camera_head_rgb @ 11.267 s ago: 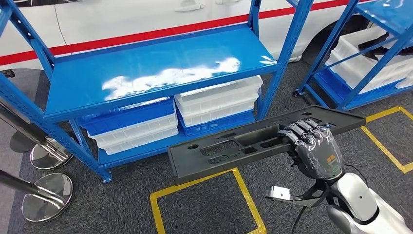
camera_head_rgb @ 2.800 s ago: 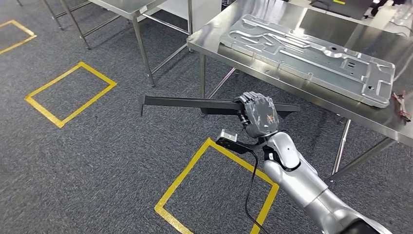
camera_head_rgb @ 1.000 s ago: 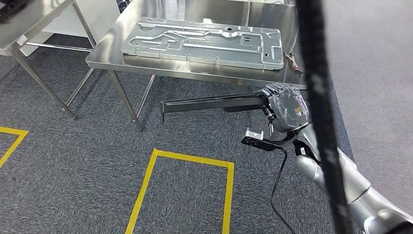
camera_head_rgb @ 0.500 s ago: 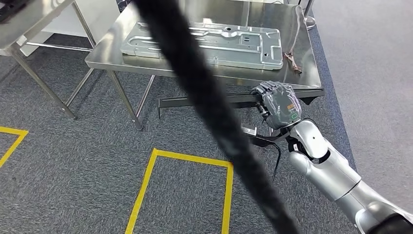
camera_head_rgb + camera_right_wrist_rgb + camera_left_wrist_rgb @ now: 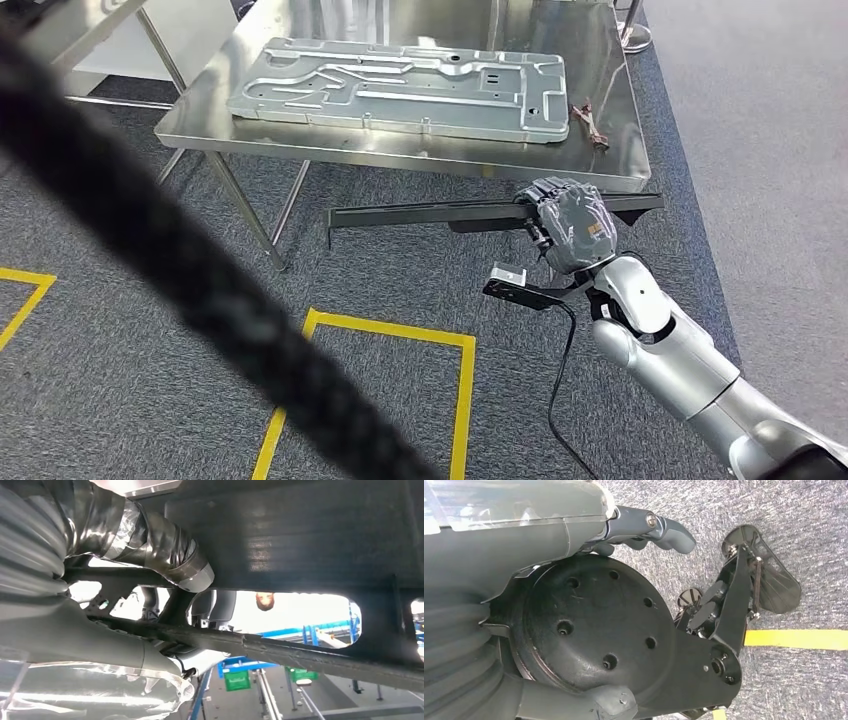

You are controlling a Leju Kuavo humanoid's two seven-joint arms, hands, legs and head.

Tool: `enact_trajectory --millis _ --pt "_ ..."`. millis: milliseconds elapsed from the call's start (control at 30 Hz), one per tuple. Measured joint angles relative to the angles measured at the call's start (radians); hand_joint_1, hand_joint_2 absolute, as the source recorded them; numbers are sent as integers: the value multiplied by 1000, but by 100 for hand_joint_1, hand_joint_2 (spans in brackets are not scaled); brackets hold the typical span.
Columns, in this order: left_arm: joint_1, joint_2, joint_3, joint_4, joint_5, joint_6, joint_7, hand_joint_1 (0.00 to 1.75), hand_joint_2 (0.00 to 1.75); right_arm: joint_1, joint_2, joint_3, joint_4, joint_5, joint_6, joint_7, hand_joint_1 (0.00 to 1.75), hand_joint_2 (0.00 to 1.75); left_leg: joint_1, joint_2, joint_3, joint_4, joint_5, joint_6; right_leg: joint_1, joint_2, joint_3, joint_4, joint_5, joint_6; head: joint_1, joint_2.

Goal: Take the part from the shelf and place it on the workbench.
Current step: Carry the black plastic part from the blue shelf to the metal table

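The part (image 5: 430, 212) is a long, flat black plastic panel, seen edge-on in the head view. My right hand (image 5: 566, 224) grips it near its right end and holds it level, just in front of and above the front edge of the steel workbench (image 5: 596, 60). In the right wrist view the thumb wraps under the part's (image 5: 310, 530) dark underside. My left hand (image 5: 659, 527) hangs by my side over the carpet and holds nothing.
A large stamped silver metal panel (image 5: 400, 85) covers most of the workbench, with a small brown tool (image 5: 588, 122) to its right. A blurred black cable (image 5: 200, 290) crosses the foreground. Yellow floor tape (image 5: 390, 335) marks a square. Another steel table (image 5: 90, 30) stands at far left.
The view has turned from the blue shelf to the workbench. Over the last second the black cable swung leftwards across the picture, and my right hand keeps holding the part by the bench's front edge.
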Motion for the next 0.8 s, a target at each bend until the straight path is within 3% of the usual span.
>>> enact_trajectory --millis 67,133,167,200,233,300,367,433,533,667,700,733,800 --pt "-2 0 0 0 1 -1 -1 0 175 0 0 0 -2 3 -1 0 175 175 0 -7 -44 93 -51 4 8 2 4 1 -3 -14 0 0" --pt "-6 0 0 0 2 -3 -1 0 175 2 0 1 -3 6 -1 0 175 175 -8 -11 -125 238 -111 14 20 2 7 1 -7 -23 0 0" --pt "-8 -1 0 0 3 -5 -1 0 175 3 0 1 -3 6 -1 0 175 175 -13 -12 -157 289 -120 21 27 4 8 1 -9 -26 0 0" --pt "-9 -1 0 0 3 -6 -1 0 175 5 0 1 -3 8 -1 0 175 175 -18 -12 -173 304 -110 31 35 6 12 1 -12 -30 0 0" --pt "-8 -2 0 0 3 -7 -1 0 175 5 0 2 -3 9 -1 0 175 175 -25 -13 -168 278 -79 45 42 8 16 1 -14 -33 0 0" --pt "-8 -4 0 0 4 -7 0 0 175 5 0 2 -5 11 -1 0 175 175 -43 -19 -120 150 1 83 54 13 25 0 -18 -37 0 0" --pt "-7 -5 -1 0 4 -6 0 0 175 4 1 2 -7 13 -2 0 175 175 -57 -19 -82 52 42 109 58 16 28 -2 -20 -35 0 0" --pt "-7 -6 -1 0 4 -6 0 0 175 4 1 2 -7 14 -2 0 175 175 -62 -14 -73 28 47 111 56 17 29 -9 -19 -26 0 0" --pt "-7 -10 -1 0 4 -5 -1 0 175 0 0 2 -8 15 -2 0 175 175 -52 -12 -49 -17 68 107 55 11 24 7 -34 -11 0 0" --pt "-5 -12 -1 0 4 -5 -2 0 175 -4 0 2 -5 15 -3 1 175 175 -49 -11 -34 -35 74 107 44 6 -81 206 -122 8 0 0" --pt "-5 -12 -1 0 4 -5 -2 0 175 -3 0 2 -4 15 -3 1 175 175 -49 -11 -32 -34 71 105 40 4 -95 226 -117 13 0 0" --pt "-5 -12 -1 0 4 -5 -2 0 175 -3 0 2 -2 15 -3 0 175 175 -48 -11 -30 -33 67 102 35 2 -90 208 -94 18 0 0" --pt "-4 -12 -1 0 4 -5 -2 0 175 -5 0 2 -1 15 -3 0 175 175 -45 -12 -24 -24 55 93 27 -8 -35 88 -23 26 1 0"
